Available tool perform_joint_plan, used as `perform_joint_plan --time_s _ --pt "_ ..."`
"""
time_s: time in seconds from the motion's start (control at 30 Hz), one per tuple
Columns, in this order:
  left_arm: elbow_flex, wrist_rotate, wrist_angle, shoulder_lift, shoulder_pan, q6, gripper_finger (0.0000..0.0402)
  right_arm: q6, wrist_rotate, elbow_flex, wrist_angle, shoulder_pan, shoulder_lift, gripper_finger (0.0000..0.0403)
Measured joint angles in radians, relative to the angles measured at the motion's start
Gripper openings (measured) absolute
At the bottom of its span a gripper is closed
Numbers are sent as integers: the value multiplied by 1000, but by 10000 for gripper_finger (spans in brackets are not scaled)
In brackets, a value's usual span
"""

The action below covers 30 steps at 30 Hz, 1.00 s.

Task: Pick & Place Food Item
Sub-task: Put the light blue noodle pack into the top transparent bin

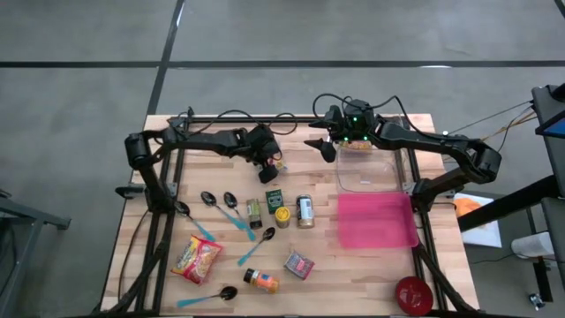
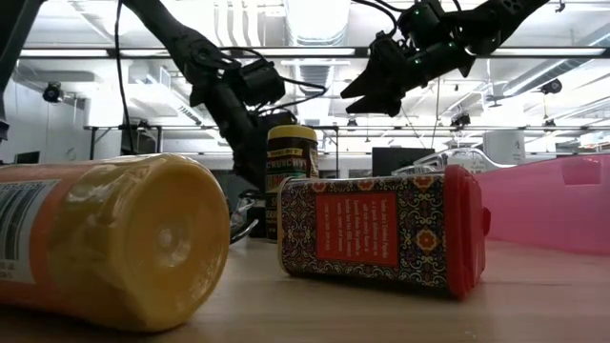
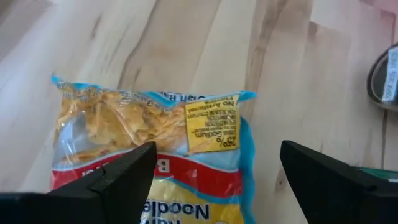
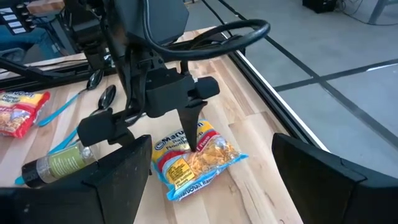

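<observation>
Two dark grippers stand with fingers spread, holding nothing, at the far part of the light wooden table (image 1: 371, 283).

Left gripper (image 4: 186, 127) hangs directly over a crinkled clear packet of ramen noodles with blue edging and a yellow label (image 3: 155, 143); one finger is over the middle of the packet and the other beyond its edge, without touching, and the packet lies flat on the wood near the far edge. Right gripper (image 1: 327, 146) hovers apart, beside the far end of a clear plastic tub (image 1: 371, 172). A pink rectangular container (image 1: 375, 221) sits just in front of that tub. Jars, spoons and a red patterned box (image 2: 381, 233) lie nearer the front.
</observation>
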Motion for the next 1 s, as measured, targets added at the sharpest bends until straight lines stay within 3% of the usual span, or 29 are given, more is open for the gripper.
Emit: perform_joint_plan --time_s 0.2,0.6,0.77,1.0 --pt "14 -10 -120 -24 0 -1 347 5 0 0 0 0 0 329" --pt "9 -128 -263 -88 3 -105 347 5 0 0 0 0 0 329" --pt "-57 -144 -215 -89 6 -150 347 -7 0 0 0 0 0 329" --pt "-152 -162 5 -89 10 -167 347 1 0 0 0 0 0 329"
